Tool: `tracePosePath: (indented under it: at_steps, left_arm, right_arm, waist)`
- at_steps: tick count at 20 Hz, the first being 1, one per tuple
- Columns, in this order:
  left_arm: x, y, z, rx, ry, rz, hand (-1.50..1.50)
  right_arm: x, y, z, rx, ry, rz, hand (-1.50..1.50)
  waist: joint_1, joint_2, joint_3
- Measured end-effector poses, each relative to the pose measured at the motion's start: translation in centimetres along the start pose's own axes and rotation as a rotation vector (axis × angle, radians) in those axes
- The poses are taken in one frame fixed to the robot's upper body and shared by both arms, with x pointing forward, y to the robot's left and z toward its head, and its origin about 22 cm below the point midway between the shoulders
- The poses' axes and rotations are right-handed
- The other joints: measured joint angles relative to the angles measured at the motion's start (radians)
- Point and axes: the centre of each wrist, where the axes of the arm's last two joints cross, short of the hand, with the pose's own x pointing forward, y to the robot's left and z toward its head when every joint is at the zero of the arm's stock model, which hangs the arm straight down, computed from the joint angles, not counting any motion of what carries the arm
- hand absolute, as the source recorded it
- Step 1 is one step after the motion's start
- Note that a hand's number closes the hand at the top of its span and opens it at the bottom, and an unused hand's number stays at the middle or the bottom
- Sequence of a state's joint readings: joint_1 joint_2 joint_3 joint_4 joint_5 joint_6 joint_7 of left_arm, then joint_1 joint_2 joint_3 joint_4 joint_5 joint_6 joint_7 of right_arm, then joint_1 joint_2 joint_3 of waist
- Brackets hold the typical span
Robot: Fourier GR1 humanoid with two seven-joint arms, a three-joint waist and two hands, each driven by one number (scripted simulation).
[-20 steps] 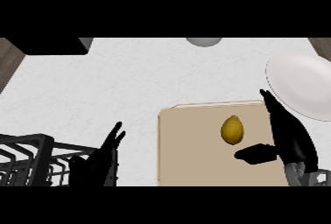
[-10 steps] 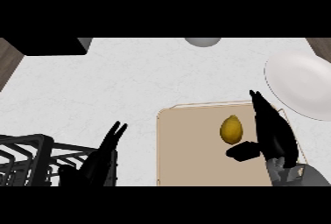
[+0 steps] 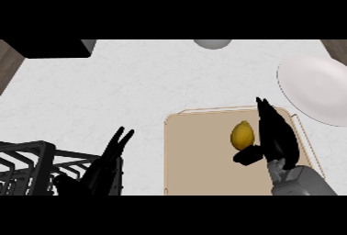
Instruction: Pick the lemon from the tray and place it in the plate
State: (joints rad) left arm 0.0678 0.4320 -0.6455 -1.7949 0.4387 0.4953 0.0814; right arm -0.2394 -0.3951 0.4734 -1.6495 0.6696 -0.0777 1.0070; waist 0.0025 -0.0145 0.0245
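A yellow lemon [image 3: 242,135] lies on the beige tray [image 3: 203,160] at the lower right of the head view. My right hand [image 3: 277,137] is just right of the lemon, fingers straight and pointing away, thumb [image 3: 248,156] under the lemon's near end. Whether it touches the fruit I cannot tell. The white plate [image 3: 315,87] sits at the right edge, beyond the tray. My left hand [image 3: 108,163] rests open at the lower left, fingers up, holding nothing.
A black wire dish rack [image 3: 30,167] occupies the lower left corner beside my left hand. A grey round object [image 3: 212,43] shows at the counter's far edge. A dark block [image 3: 54,48] fills the upper left. Bare white counter [image 3: 136,87] spans the middle.
My right hand has slid left across the tray, from beside the plate's near edge to right against the lemon. The lemon, plate and left hand have stayed put.
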Motion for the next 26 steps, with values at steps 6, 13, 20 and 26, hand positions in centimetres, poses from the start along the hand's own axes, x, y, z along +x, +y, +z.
tracePosePath:
  at_steps: [6,13,20,26]
  left_arm:
    - [0.0,0.0,0.0,0.000,-0.008,0.010,0.00]
    - [-0.1,0.1,0.1,0.006,-0.012,0.017,0.00]
    - [-0.1,0.1,0.3,0.041,-0.018,0.013,0.00]
    - [-0.2,0.3,0.9,0.094,-0.015,0.015,0.00]
  right_arm:
    - [-0.2,1.3,-1.0,0.054,0.009,0.047,1.50]
    - [-0.2,2.0,-1.5,0.037,-0.040,0.125,1.50]
    - [-0.7,1.9,-0.6,0.012,-0.196,0.180,1.50]
    - [-2.1,2.4,4.6,0.094,-0.641,0.157,1.50]
  waist:
    - [0.001,0.001,-0.001]
    - [-0.004,-0.003,-0.001]
    - [-0.016,-0.005,-0.002]
    - [-0.049,-0.008,-0.003]
